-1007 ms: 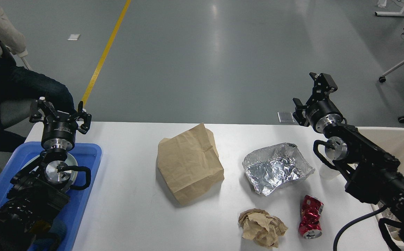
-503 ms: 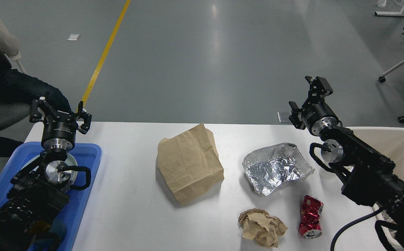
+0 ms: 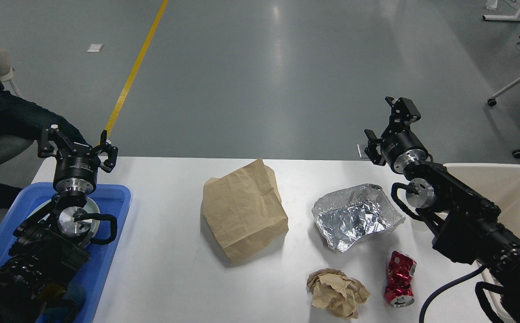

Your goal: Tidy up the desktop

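Still four bits of litter on the desktop (image 3: 165,269). R gripper (image 3: 385,123) and L gripper (image 3: 78,143) both spread apart, empty; crushed can (image 3: 399,279) may roll off if nudged, foil tray (image 3: 356,215) could crumple.

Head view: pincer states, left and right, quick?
Left pincer: open, holding nothing, above the blue tray's far edge.
Right pincer: open, holding nothing, raised beyond the desktop's far edge.

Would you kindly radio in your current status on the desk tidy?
Left gripper open, empty. Right gripper open, empty. Desktop uncleared: paper bag, foil, crumpled paper, crushed can. Nothing blocking.
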